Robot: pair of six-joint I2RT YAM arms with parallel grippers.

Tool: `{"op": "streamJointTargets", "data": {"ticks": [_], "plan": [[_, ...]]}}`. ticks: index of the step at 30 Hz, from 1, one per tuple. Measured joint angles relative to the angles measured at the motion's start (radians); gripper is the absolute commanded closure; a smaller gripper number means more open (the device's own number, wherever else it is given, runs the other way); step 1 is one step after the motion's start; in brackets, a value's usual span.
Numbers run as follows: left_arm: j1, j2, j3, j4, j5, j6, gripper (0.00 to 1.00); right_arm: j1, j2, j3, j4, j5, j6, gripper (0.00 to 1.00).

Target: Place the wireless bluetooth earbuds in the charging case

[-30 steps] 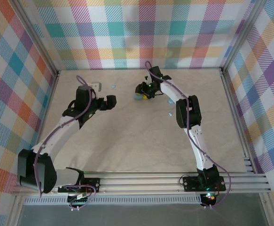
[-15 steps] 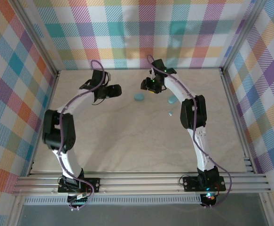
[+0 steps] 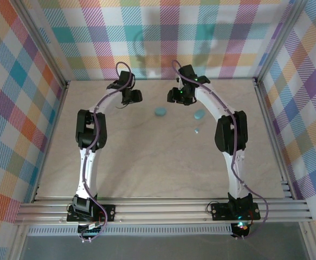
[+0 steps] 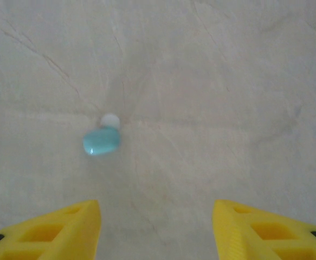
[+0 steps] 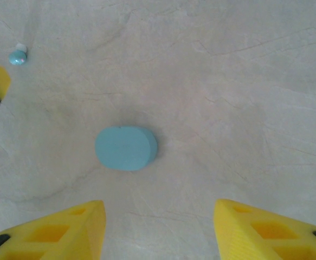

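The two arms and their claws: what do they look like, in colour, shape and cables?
Both the left arm and the right arm have white links with black joint housings, and a purple cable runs loosely along each. The left claw and the right claw have yellow plastic fingers with square recesses. A small green light glows at the right base.

earbud (image 4: 101,142) glossy plastic; case (image 5: 126,148) matt plastic; table (image 4: 228,81) smooth, veined.
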Motion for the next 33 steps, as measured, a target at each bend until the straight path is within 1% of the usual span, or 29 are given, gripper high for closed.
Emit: {"op": "streamJointTargets", "data": {"ticks": [6, 15, 21, 33], "plan": [[0.006, 0.09, 0.142, -0.053, -0.051, -0.012, 0.45, -0.008, -0.064, -0.068, 0.019, 0.019, -0.007, 0.44], [0.032, 0.184, 0.251, -0.083, -0.073, -0.038, 0.46, -0.024, -0.084, -0.126, 0.051, 0.02, -0.007, 0.44], [0.039, 0.255, 0.333, -0.113, -0.079, -0.047, 0.55, -0.026, -0.089, -0.158, 0.059, 0.02, -0.007, 0.44], [0.039, 0.255, 0.338, -0.148, -0.07, -0.049, 0.72, -0.037, -0.135, -0.172, 0.069, 0.024, -0.007, 0.44]]}}
